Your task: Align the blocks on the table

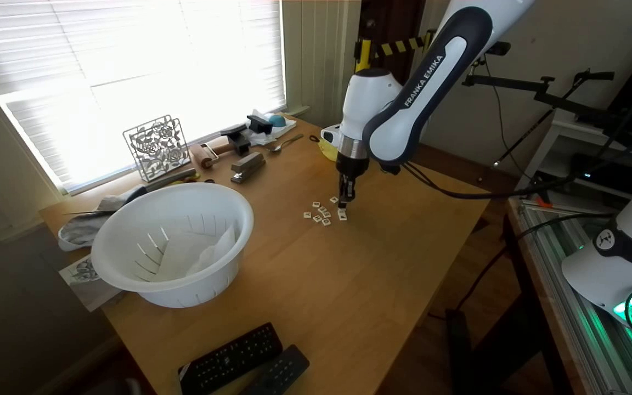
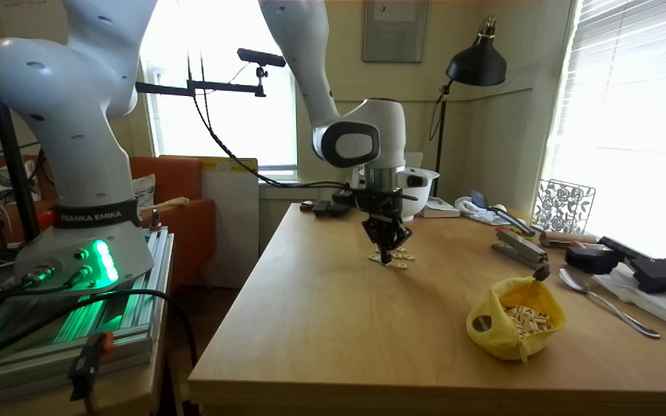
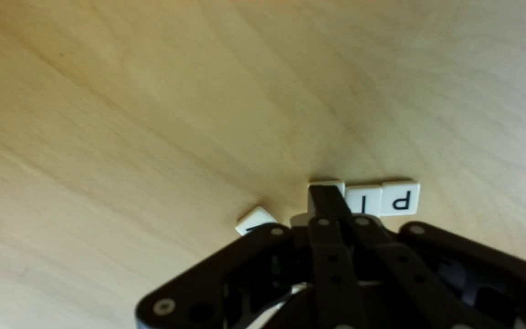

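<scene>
The blocks are small cream letter tiles lying flat on the light wooden table (image 1: 294,285). Several lie in a loose cluster (image 1: 317,218) in an exterior view; some also show in an exterior view (image 2: 400,266). In the wrist view a P tile (image 3: 400,198) and an I tile (image 3: 363,200) sit side by side, touching. A third tile (image 3: 341,187) continues this row to the left, mostly hidden under my fingertips. A turned tile (image 3: 255,220) lies apart to the left. My gripper (image 3: 327,196) is shut, fingertips together, pointing down at the third tile; whether they touch it cannot be told.
A large white bowl (image 1: 170,241) and dark remotes (image 1: 239,356) stand on the table. A yellow pouch full of tiles (image 2: 515,323), a stapler (image 2: 521,247) and a spoon (image 2: 605,303) lie toward the window side. The table edge (image 1: 447,258) faces the robot's base.
</scene>
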### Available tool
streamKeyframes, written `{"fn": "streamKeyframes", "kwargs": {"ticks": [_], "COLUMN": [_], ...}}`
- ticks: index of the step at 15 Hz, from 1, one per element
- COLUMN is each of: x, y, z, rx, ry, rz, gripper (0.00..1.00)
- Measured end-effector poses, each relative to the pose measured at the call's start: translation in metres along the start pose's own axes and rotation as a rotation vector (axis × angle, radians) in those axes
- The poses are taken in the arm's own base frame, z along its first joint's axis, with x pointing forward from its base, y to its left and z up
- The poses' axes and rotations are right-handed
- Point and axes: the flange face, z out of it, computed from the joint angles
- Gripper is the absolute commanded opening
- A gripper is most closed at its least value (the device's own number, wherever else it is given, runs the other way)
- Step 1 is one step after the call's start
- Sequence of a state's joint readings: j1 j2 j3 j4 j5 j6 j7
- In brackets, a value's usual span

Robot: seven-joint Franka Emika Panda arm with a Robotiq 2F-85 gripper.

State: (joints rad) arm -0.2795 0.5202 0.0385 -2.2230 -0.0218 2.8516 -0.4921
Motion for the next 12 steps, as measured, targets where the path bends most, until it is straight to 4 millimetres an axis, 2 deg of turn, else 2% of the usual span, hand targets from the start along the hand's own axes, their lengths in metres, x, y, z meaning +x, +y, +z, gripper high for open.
{"fn": "streamKeyframes", "kwargs": {"ticks": [6,12], "x": [0.001,0.011], "y": [0.0,-0.004], "z": [-0.002,-0.017], "rx": [-0.001,-0.009], "ry": [0.004,0.032], "rz": [-0.001,-0.013], "gripper": [0.0,0.0]}}
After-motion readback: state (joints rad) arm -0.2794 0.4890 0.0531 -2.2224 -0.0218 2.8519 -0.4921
